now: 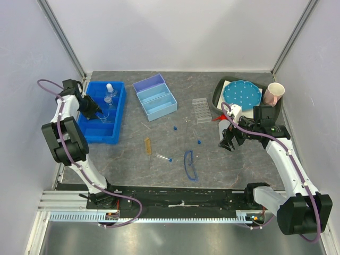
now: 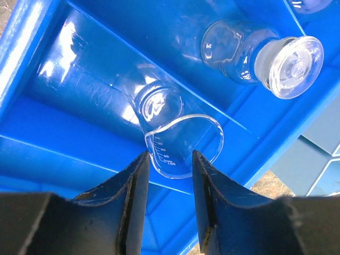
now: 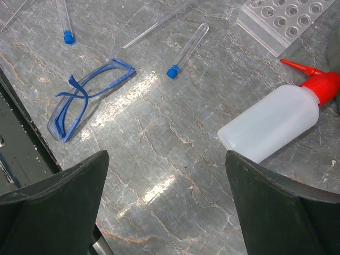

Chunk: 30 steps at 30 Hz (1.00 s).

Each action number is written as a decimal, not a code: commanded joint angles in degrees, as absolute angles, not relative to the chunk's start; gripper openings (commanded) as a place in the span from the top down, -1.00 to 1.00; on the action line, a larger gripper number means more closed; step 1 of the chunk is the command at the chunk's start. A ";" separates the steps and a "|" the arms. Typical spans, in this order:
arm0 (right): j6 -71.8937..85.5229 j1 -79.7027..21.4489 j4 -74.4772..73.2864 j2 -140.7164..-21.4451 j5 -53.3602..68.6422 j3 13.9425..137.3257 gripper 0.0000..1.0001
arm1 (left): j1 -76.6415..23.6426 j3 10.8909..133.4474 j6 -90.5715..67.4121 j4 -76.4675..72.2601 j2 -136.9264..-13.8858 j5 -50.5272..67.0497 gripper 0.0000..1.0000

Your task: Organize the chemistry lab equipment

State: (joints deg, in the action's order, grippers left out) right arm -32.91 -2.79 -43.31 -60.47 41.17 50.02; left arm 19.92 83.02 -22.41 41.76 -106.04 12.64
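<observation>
My left gripper (image 1: 100, 116) is down inside the blue bin (image 1: 101, 137). In the left wrist view it (image 2: 170, 155) is open, with a clear glass beaker (image 2: 180, 141) standing upright just past the fingertips. A stoppered glass flask (image 2: 255, 50) lies beyond. My right gripper (image 1: 228, 144) (image 3: 166, 156) is wide open and empty above the table. The white squeeze bottle (image 3: 271, 122) with a red nozzle (image 1: 216, 118) lies just behind its fingers. Blue-rimmed safety glasses (image 1: 189, 164) (image 3: 85, 95), blue-capped tubes (image 1: 163, 157) (image 3: 186, 50) and an amber tube (image 1: 147, 145) lie on the table.
Two light-blue trays (image 1: 155, 96) stand behind the middle. A clear tube rack (image 1: 201, 110) (image 3: 287, 18) lies near the bottle. A dark tray at the back right holds the blue dotted disc (image 1: 242, 94), with a pink mug (image 1: 274, 94) beside it.
</observation>
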 commanded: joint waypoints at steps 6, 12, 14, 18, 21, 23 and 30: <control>-34.10 -2.64 -41.13 -59.24 41.57 49.40 -0.96 | 20.21 80.43 -21.09 37.90 -92.30 18.09 -0.18; -33.23 -2.37 -39.82 -58.01 41.75 49.13 -0.96 | 20.13 69.19 -21.97 31.65 -79.38 26.69 -0.48; -32.35 -2.20 -39.46 -57.40 42.62 49.22 -0.96 | 20.04 64.09 -21.88 28.57 -74.47 29.87 -0.54; -31.81 -2.29 -40.69 -56.43 45.08 50.62 -0.96 | 18.99 56.88 -22.41 24.79 -67.35 36.37 -0.65; -31.73 -2.37 -42.36 -56.51 47.26 52.72 -0.96 | 17.67 53.44 -21.89 23.82 -62.16 38.49 -0.81; -29.10 -2.37 -43.15 -58.00 52.01 53.17 -0.96 | 16.70 51.77 -21.19 23.64 -59.43 38.85 -0.86; -29.98 -5.70 -46.41 -69.33 62.50 57.82 -0.96 | 14.50 44.57 -20.83 19.43 -50.02 46.32 -0.99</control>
